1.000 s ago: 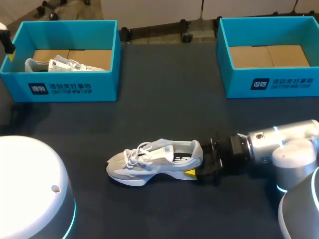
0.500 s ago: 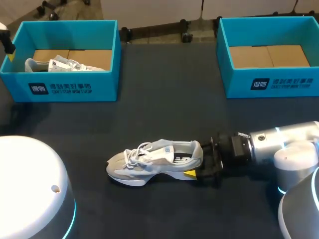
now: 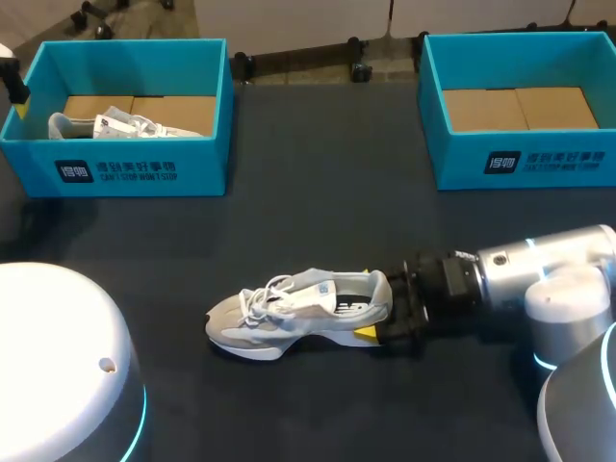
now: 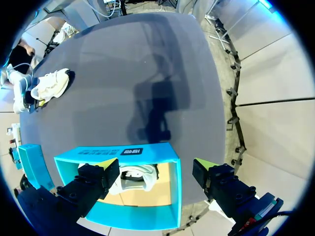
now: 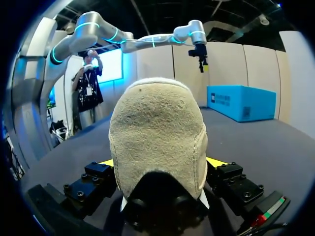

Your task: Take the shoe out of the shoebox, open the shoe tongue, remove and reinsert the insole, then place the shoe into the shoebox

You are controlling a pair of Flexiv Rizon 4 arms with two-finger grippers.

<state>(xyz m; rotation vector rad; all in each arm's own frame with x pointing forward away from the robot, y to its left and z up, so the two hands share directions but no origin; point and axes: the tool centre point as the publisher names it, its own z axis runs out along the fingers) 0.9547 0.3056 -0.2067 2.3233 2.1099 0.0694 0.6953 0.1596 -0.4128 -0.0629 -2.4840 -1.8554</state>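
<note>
Between the right gripper's [image 5: 161, 163] two fingers, spread wide and not clamped: the beige suede heel of the grey-and-white lace-up sneaker [image 5: 157, 123], filling the gap, a yellow tip close at each side. Upright on its sole on the dark matte table [image 3: 318, 221], toe pointing straight away from those fingers. Well apart from them, past the toe and off to one side, a teal open-topped cardboard shoebox [image 3: 144, 168]. Directly under the left gripper's [image 4: 153, 166] fingers, likewise held wide apart: that same box, with a second pale sneaker [image 4: 137, 178] lying on its brown floor. Far ahead of the left fingers, across the table, the first sneaker with the right arm [image 3: 539, 284] at its heel. Off to the other side of the right fingers, a second teal shoebox [image 3: 520, 164], brown floor showing.
</note>
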